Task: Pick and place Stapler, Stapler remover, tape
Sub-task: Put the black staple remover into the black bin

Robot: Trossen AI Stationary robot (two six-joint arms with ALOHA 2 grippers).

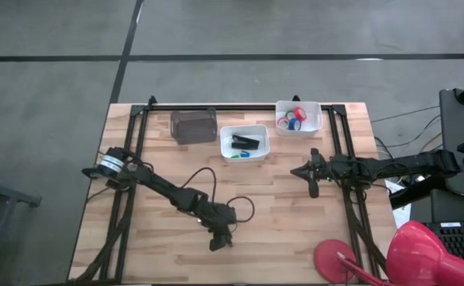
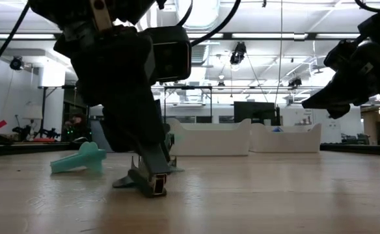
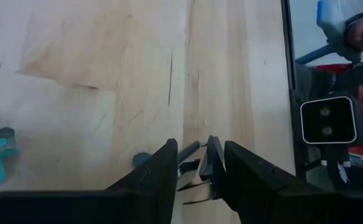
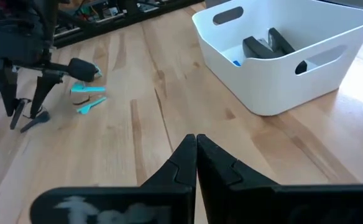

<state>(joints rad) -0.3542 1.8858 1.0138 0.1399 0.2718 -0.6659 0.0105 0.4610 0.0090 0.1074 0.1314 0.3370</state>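
My left gripper point(image 1: 216, 241) is low at the table's near middle, around a dark grey staple remover point(image 2: 148, 181). A teal staple remover point(image 2: 79, 159) lies on the wood just beside it and also shows in the right wrist view point(image 4: 85, 93). The black stapler point(image 1: 246, 142) lies in a white bin point(image 1: 245, 156), seen also in the right wrist view point(image 4: 262, 46). The coloured tape rolls point(image 1: 293, 121) lie in a second white bin point(image 1: 311, 127) at the far right. My right gripper point(image 1: 295, 170) is shut and empty, held above the table's right middle. My left gripper has the dark staple remover between its two fingers point(image 3: 169, 168), which come from above, pointing down. The remover's dark plate point(image 3: 211, 163) lies against one finger and its metal claws point(image 3: 194, 186) show in the gap. The remover is tilted, its lower end point(image 2: 156, 188) on the wood.
A dark box point(image 1: 193, 125) stands at the far side, left of the stapler's bin. A red lamp-like object point(image 1: 399, 254) sits at the table's near right corner. Black frame rails point(image 1: 137, 135) run along the table's sides. Bare wood lies between the two arms.
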